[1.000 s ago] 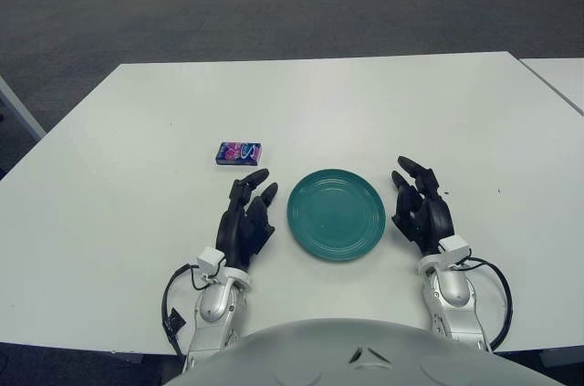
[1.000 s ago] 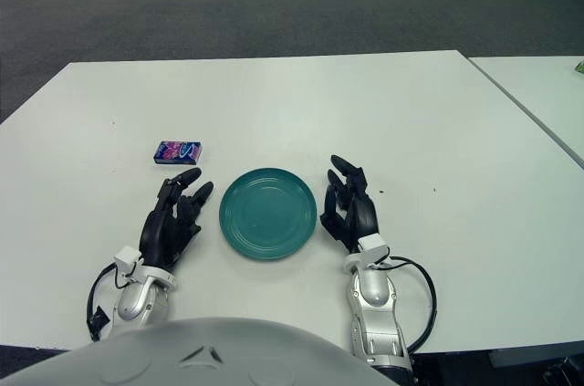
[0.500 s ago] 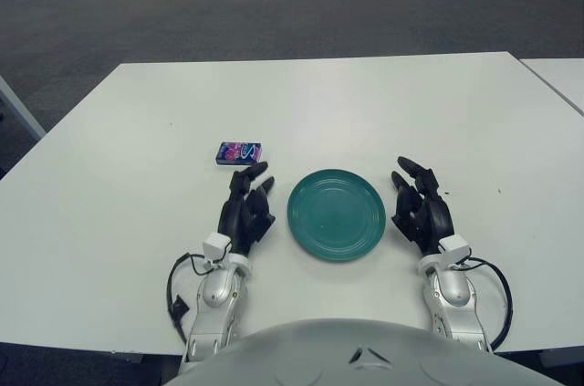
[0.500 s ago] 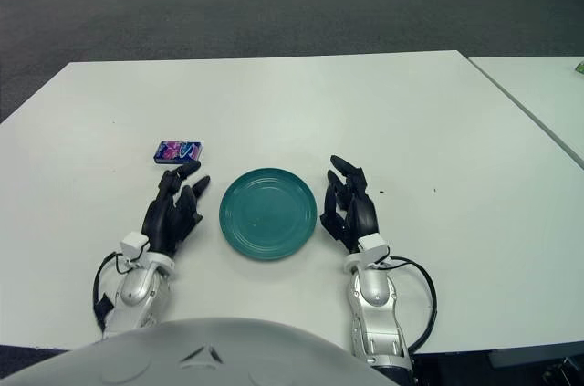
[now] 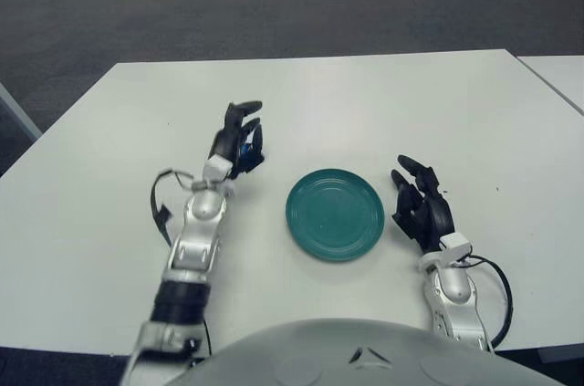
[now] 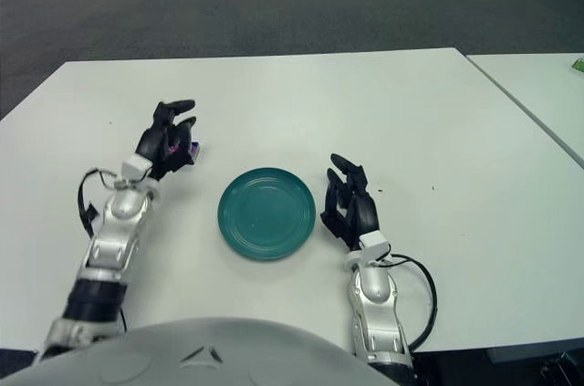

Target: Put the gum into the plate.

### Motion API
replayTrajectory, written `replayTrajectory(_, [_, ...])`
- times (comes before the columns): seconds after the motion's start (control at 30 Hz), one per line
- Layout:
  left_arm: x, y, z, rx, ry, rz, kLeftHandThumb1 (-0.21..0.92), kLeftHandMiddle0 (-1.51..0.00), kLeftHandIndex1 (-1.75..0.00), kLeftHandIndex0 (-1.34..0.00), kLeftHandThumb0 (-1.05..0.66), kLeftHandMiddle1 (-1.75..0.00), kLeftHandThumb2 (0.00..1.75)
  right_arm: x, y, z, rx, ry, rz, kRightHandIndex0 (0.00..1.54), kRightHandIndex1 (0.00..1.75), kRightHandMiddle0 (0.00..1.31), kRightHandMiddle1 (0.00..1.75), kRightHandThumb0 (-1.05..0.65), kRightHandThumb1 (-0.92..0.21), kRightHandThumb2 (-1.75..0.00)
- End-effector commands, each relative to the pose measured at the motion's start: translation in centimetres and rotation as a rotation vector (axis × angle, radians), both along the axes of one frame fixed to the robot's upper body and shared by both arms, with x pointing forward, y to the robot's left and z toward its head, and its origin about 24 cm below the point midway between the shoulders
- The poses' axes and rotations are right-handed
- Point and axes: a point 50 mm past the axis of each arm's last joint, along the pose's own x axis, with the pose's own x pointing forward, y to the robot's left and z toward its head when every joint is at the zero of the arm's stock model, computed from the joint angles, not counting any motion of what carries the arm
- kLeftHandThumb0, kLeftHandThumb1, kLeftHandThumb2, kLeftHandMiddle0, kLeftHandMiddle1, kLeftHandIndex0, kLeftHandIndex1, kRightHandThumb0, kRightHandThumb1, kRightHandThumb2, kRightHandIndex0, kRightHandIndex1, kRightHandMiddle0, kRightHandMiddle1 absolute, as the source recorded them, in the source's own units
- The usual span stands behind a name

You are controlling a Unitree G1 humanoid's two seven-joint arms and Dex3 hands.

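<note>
The gum pack (image 6: 189, 151) is a small dark blue and purple box lying on the white table (image 5: 411, 103), left of and beyond the teal plate (image 5: 335, 213). My left hand (image 5: 236, 138) is stretched forward directly over the gum, fingers spread, and covers most of it; only a sliver of the pack shows by the fingers. I cannot see whether the hand touches it. The plate holds nothing. My right hand (image 5: 422, 205) rests on the table just right of the plate, fingers relaxed, holding nothing.
A second white table (image 5: 558, 72) stands at the far right, with a narrow gap between the two. Grey carpet floor lies beyond the table's far edge. A black cable (image 5: 161, 205) loops beside my left forearm.
My left arm has reached forward from beside the plate to above the gum, now covering it. The right hand, plate and gum have not moved.
</note>
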Motion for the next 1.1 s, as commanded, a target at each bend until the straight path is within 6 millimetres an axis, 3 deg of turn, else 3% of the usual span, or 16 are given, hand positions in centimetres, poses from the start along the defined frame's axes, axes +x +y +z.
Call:
replayTrajectory(0.0, [1.8, 1.3, 1.7, 0.23, -0.052, -0.077, 0.92, -0.23, -0.87, 0.0, -0.88, -0.24, 0.77, -2.4, -0.5, -3.8, 0.023, 0.231, -0.032, 0.39, 0.0, 0.0, 0.78, -0.8, -0.92, -0.91])
replayTrajectory(0.2, [1.9, 1.1, 2.0, 0.429, -0.1, -0.168, 0.92, -0.22, -0.86, 0.0, -0.92, -0.22, 0.68, -2.5, -0.6, -3.9, 0.03, 0.235, -0.037, 0.39, 0.0, 0.0, 0.76, -0.8, -0.92, -0.91])
replayTrajectory(0.6, [6.4, 2.8, 0.2, 0.795, -0.066, -0.319, 0.92, -0.23, -0.95, 0.0, -0.93, -0.23, 0.49, -2.7, -0.9, -4.1, 0.036, 0.236, -0.048, 0.4, 0.01, 0.0, 0.77, -0.8, -0.92, -0.91])
replayTrajectory(1.07, [7.7, 3.8, -1.9, 0.925, 0.038, -0.384, 0.92, -0.22, -1.02, 0.0, -1.01, -0.27, 0.42, -3.0, -1.2, -4.0, 0.021, 0.246, -0.058, 0.36, 0.0, 0.0, 0.73, -0.84, -0.92, -0.9])
